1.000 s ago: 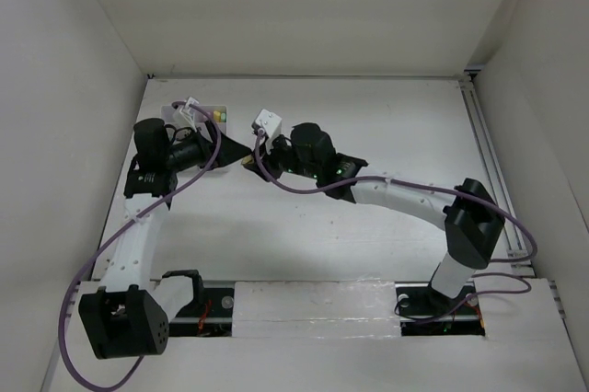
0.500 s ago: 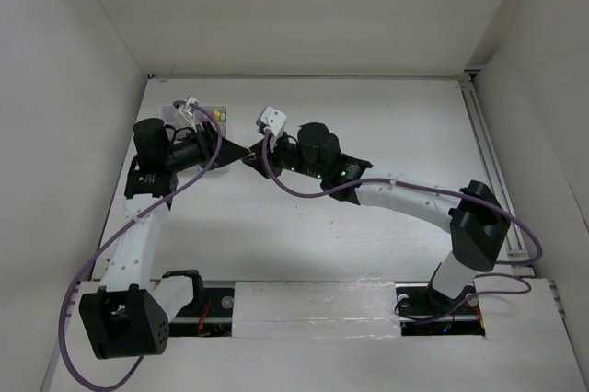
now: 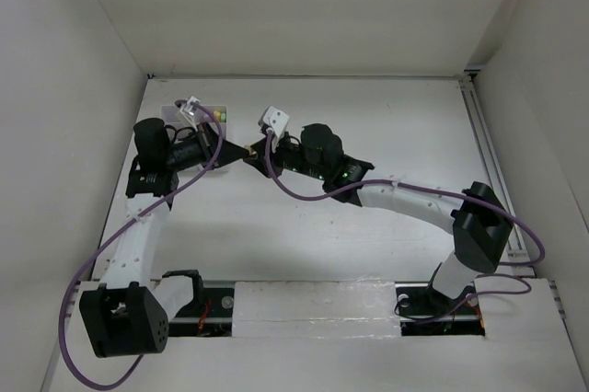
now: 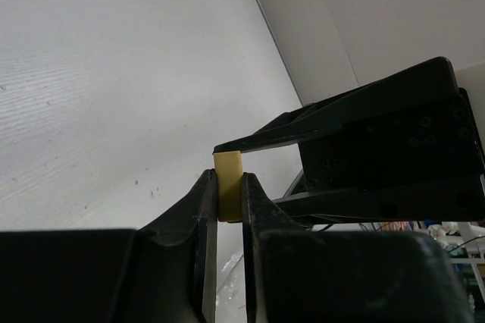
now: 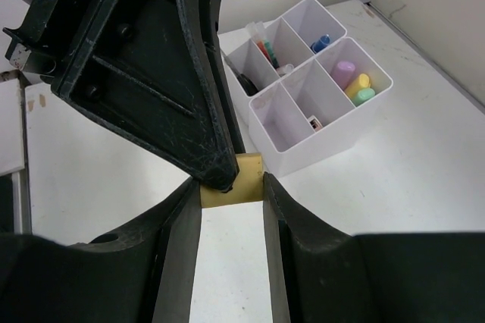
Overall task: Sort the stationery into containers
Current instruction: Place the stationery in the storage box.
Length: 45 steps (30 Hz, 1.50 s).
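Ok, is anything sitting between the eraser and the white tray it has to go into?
Nothing visible lies on the table between the eraser and the tray. Both the left tool and the right tool pinch the eraser, though, so one probably has to let go first.

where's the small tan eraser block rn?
Right wrist view, centre: small tan eraser block pinched between left end effector and right end effector, near the white plastic compartment tray.
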### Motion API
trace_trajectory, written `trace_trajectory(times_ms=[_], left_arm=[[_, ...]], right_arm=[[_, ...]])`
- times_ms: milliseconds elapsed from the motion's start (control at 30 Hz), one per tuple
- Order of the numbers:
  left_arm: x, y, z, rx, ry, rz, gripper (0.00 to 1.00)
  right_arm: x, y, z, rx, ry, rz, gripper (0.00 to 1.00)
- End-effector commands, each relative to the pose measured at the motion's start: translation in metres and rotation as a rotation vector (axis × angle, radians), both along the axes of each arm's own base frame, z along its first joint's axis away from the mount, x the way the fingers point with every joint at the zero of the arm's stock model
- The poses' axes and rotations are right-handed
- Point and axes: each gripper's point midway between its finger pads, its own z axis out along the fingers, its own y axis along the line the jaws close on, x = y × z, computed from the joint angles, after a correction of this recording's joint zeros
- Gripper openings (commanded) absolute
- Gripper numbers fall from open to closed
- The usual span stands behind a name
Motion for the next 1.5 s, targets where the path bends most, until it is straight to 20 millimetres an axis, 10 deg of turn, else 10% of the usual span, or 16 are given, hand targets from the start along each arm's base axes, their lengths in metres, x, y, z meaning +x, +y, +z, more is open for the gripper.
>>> trace_trajectory(times_ms=[0, 33, 100, 167, 533, 900, 1467], left_arm=[[0.005, 0.003, 0.002, 0.029, -0.031, 0.020, 0.00], [0.007, 0.005, -0.001, 0.044, -0.030, 0.035, 0.00], [0.012, 0.010, -0.001, 0.070, -0.020, 0.078, 0.00], [0.025, 0.023, -0.006, 0.129, 0.006, 0.194, 0.00], [0.094, 0.133, -0.053, 0.257, 0.307, 0.980, 0.00], [0.141, 0.144, -0.100, 0.301, 0.474, 1.045, 0.00], [0.134, 0.142, -0.134, 0.333, 0.546, 1.026, 0.00]], right_arm=[[-0.007, -0.001, 0.051, 0.126, -0.090, 0.008, 0.12], [-0.007, -0.001, 0.051, 0.126, -0.090, 0.008, 0.26], [-0.004, -0.002, 0.051, 0.126, -0.090, -0.006, 0.83], [-0.001, -0.006, 0.050, 0.127, -0.080, -0.037, 1.00], [-0.006, -0.059, 0.010, 0.086, 0.057, -0.214, 1.00], [-0.024, -0.092, -0.004, 0.057, 0.103, -0.261, 1.00], [-0.026, -0.103, -0.005, 0.057, 0.101, -0.282, 1.00]])
